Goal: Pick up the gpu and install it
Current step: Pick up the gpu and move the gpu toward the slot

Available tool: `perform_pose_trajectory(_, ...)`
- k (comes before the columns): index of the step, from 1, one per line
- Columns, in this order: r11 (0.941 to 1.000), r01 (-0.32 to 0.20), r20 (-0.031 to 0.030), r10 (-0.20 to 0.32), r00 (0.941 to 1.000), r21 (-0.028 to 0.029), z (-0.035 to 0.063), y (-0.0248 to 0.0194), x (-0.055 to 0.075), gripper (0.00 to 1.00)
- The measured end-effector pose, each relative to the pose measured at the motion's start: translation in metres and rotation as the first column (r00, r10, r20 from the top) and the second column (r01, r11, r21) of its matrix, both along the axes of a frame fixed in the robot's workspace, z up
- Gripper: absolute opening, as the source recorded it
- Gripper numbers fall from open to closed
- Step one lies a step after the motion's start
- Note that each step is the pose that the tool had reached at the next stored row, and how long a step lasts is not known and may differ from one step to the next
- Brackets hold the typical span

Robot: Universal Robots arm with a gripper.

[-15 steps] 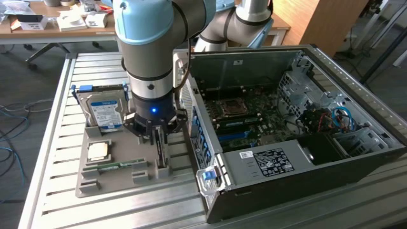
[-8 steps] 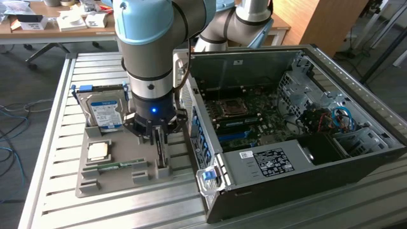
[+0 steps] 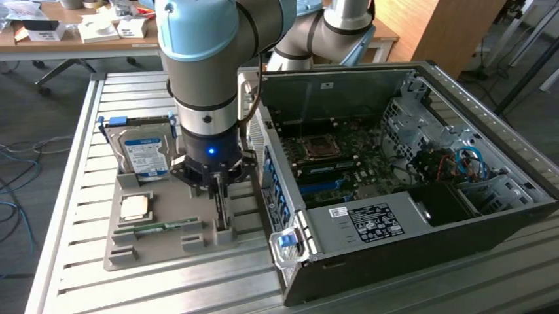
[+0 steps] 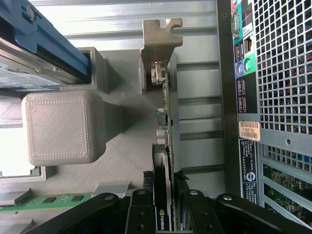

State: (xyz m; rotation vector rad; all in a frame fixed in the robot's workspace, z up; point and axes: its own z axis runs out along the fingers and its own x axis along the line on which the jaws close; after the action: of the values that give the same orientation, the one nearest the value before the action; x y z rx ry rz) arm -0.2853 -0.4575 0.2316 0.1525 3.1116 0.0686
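Note:
The gpu (image 4: 165,112) stands on edge in a slot of the grey holder tray (image 3: 153,252), its silver bracket (image 4: 158,44) at the far end. In the exterior view it is a thin dark card (image 3: 222,212) directly under my gripper (image 3: 218,190), just beside the computer case. In the wrist view my gripper (image 4: 165,187) straddles the card, and its black fingers (image 4: 141,207) press against both faces, one on the black cooler side and one on the green board side. The card still sits in the tray.
The tray also holds a hard drive (image 3: 144,154) with a blue-white label, a square chip (image 3: 135,206) and a thin green memory stick (image 3: 162,227). The open computer case (image 3: 393,222) lies at the exterior view's right, motherboard (image 3: 336,163) exposed; its rear panel (image 4: 263,97) is close beside the card.

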Motion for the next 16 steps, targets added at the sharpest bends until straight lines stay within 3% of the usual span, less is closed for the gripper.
perform_pose_trajectory(12, 1.0000, -0.001, 0.0000, 0.001, 1.0000, -0.0001, 0.0000, 0.0000, 0.0000, 0.26)
perform_pose_trajectory(16, 0.9991, -0.042, -0.0001, 0.042, 0.9991, -0.0002, -0.0002, 0.0000, 0.0000, 0.26)
